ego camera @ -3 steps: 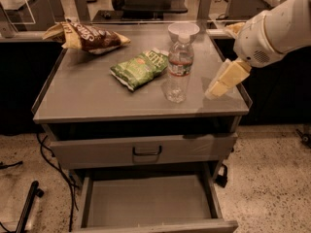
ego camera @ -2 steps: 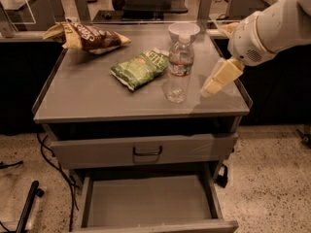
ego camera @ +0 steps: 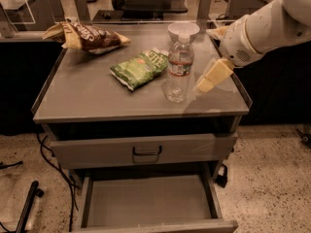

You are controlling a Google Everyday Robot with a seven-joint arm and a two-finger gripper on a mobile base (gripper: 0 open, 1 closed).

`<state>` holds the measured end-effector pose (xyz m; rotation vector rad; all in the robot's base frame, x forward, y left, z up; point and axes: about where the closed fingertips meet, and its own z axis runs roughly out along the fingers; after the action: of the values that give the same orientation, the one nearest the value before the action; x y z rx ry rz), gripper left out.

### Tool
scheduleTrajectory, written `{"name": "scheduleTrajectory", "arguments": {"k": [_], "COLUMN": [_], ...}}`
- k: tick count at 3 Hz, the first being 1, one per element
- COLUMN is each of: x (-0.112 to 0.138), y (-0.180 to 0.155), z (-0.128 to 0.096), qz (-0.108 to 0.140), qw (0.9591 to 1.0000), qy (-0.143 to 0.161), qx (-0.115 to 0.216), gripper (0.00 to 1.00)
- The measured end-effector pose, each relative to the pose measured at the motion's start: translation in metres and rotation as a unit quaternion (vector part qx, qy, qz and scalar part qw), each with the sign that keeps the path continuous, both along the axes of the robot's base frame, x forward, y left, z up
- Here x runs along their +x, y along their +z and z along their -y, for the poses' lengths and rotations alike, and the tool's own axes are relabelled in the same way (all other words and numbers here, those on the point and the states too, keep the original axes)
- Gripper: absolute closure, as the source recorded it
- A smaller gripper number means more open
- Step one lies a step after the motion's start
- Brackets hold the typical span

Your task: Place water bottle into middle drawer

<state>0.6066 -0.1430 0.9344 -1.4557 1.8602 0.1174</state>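
The water bottle (ego camera: 178, 69) stands on the tabletop (ego camera: 92, 98), the end effector (ego camera: 213, 76) just beside it (spread or not, I cannot tell).

The water bottle (ego camera: 178, 72) is clear, ribbed, glossy plastic with a white cap. Just right of it the gripper (ego camera: 208, 57), fingers (ego camera: 214, 75) spread apart, looks like matt cream plastic; the arm (ego camera: 265, 28) has a smooth white shell. The cabinet top (ego camera: 97, 96) and the middle drawer (ego camera: 146, 200) are grey metal with a dull sheen. The green chip bag (ego camera: 138, 68) and the brown chip bag (ego camera: 90, 35) are crinkled, shiny foil. The white bowl (ego camera: 183, 30) is smooth, perhaps plastic.
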Motion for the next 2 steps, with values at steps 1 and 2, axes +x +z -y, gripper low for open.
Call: {"name": "scheduleTrajectory", "arguments": {"k": [1, 2], "x": [0.005, 0.009], "y": [-0.007, -0.011], "z": [-0.010, -0.021], "qz": [-0.011, -0.018], "qw": [0.9998, 0.9993], "qy": [0.007, 0.017], "qx": [0.015, 0.029], "gripper": [0.00, 0.00]}}
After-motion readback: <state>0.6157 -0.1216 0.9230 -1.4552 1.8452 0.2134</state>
